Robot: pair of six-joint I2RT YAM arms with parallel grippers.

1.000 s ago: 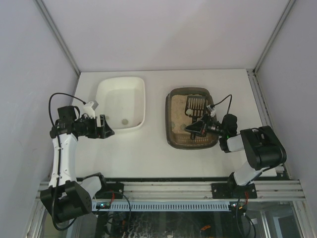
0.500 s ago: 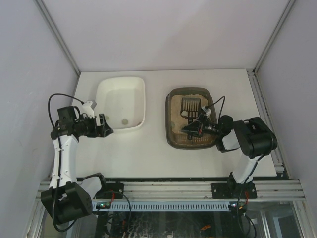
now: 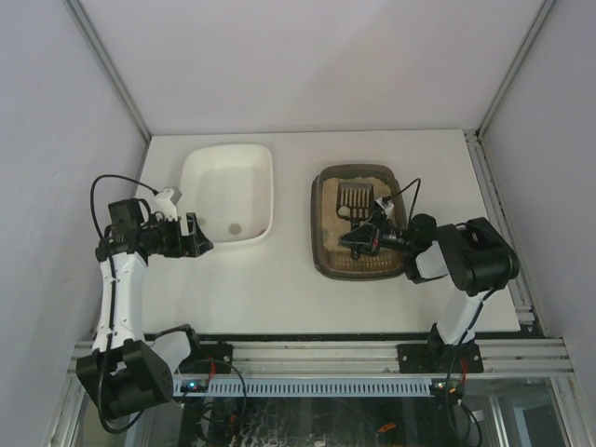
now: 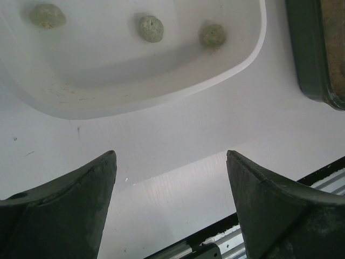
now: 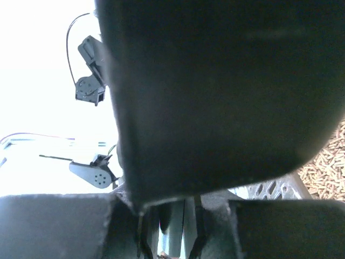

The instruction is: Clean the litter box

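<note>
Slotted scoop [image 3: 355,196] edged left over the sandy litter box [image 3: 318,228].

In the right wrist view a dark, out-of-focus mass [image 5: 215,91] fills most of the frame, and what it is cannot be told. Past it a strip of beige litter [image 5: 330,156], a scrap of slotted plastic [image 5: 267,190] and some black arm parts show. In the left wrist view the white tub [image 4: 161,91] is cut by the top and left edges. The litter box [image 4: 307,54] shows as one corner at the right edge, and the fingers [image 4: 59,210] of the left gripper [image 4: 170,156] run off the bottom. From above, the handle of the slotted scoop [image 3: 354,196] is hidden under the right gripper [image 3: 358,244], and the tub's contents are a few specks, too small to identify
</note>
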